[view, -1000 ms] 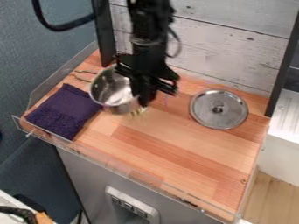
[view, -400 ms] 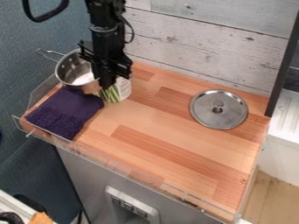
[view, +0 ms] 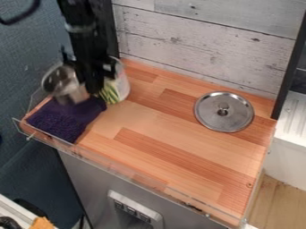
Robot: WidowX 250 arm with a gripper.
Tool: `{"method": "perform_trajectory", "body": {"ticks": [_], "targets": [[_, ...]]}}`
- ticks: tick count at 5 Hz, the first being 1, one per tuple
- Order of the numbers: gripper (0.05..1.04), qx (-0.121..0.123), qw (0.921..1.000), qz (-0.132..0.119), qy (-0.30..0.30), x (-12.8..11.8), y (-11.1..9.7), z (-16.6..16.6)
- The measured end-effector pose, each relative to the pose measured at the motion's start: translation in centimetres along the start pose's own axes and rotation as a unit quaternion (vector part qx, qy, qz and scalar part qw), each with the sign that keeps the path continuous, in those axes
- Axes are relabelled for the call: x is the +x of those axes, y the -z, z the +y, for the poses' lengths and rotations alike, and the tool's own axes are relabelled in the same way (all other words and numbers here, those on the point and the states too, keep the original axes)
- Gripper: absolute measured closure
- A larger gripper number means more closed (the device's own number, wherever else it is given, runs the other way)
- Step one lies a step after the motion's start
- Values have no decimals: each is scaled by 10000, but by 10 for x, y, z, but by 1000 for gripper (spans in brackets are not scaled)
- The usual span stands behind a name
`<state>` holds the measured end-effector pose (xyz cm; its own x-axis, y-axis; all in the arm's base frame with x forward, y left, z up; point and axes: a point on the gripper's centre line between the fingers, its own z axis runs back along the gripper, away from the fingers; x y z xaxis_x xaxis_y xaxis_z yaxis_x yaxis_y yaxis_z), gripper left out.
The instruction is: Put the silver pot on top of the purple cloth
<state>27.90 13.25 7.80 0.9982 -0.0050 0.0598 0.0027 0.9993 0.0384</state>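
Observation:
The black gripper (view: 91, 91) hangs over the upper left of the wooden counter, at the right rim of the silver pot (view: 64, 85). Its fingertips are dark and blurred against the pot's side, and how they stand cannot be made out. The pot hangs above the back edge of the purple cloth (view: 62, 118), covering part of that edge. The cloth lies flat at the counter's left corner.
Directly right of the gripper stands a white container with green stripes (view: 119, 87). A round metal lid (view: 223, 112) lies on the right side of the counter (view: 173, 147). A low clear guard (view: 119, 169) runs along the front edge.
The gripper and the pot have moved together to the left, from beside the cloth to over its back part. The striped container, earlier hidden behind the arm, has come into sight.

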Motion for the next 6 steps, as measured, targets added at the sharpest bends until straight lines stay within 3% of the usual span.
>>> {"method": "perform_trajectory", "body": {"ticks": [1, 2, 3, 5, 6], "targets": [[1005, -207, 9993, -314, -21, 3, -27, -2], [1005, -73, 9998, -45, -183, -6, -19, 13], [1005, 82, 9992, 327, -235, -12, 3, 22], [1005, 469, 9959, 774, -53, -22, 44, 22], [1005, 547, 9941, 938, 18, -21, 63, 17]]}}
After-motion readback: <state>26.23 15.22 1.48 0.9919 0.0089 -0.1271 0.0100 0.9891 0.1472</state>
